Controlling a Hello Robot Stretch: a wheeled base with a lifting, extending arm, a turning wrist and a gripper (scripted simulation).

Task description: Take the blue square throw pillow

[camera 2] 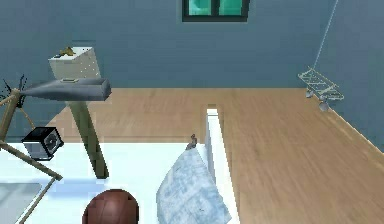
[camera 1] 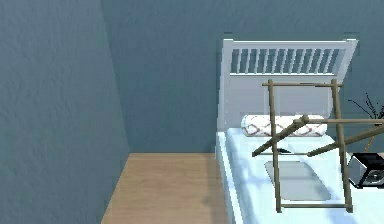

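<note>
Leaning by white bed board (camera 2: 218, 160), blue pillow (camera 2: 190, 195).

A bed (camera 1: 248, 170) with a pale blue cover stands against the blue wall (camera 1: 160, 70). At the far end of the bed is a white headboard (camera 1: 288, 60) with thin bars. A long white pillow (camera 1: 262, 124) with a zigzag pattern lies just below it. A wooden frame (camera 1: 270, 140) stands on the bed. A small black box (camera 1: 368, 168) sits at the bed's right side. Wooden floor (camera 1: 165, 190) lies left of the bed.
</note>
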